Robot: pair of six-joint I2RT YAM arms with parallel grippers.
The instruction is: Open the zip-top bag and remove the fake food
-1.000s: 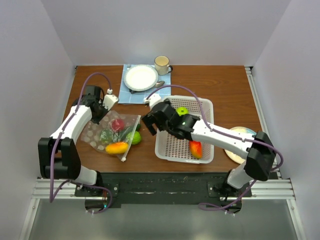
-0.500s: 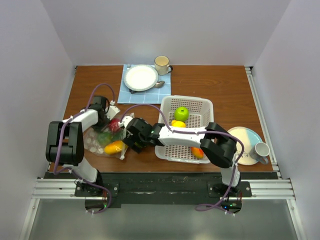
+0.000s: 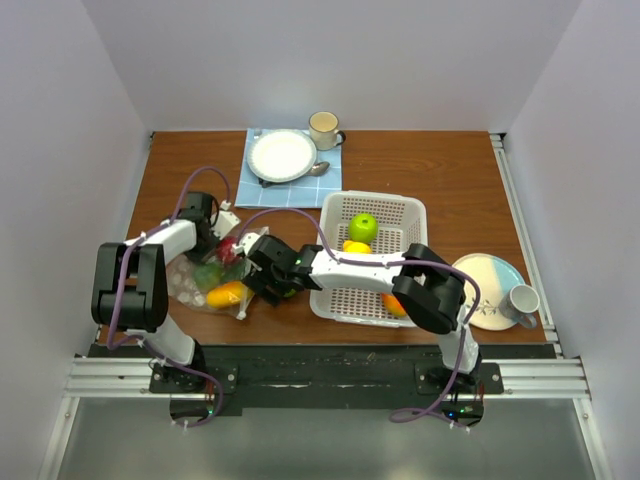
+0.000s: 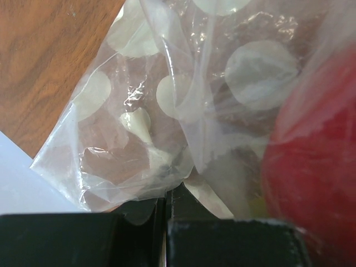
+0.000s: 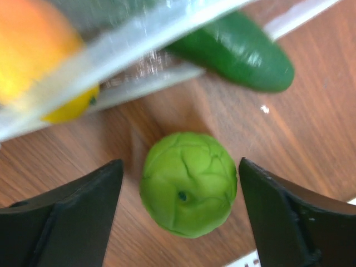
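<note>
The zip-top bag lay by the desk's left edge, toward the near-left corner, with a red piece and an orange-yellow piece inside. The left end effector was closed, pinching the bag's dotted plastic. The right end effector stood wide open and held nothing, its fingers either side of a green round fruit resting on the desk. A dark green cucumber lay by the white zip strip.

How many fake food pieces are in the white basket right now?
3: a green apple at the far side, a yellow piece just nearer, an orange-red piece at the near edge, partly under the right arm, which may hide more.
</note>
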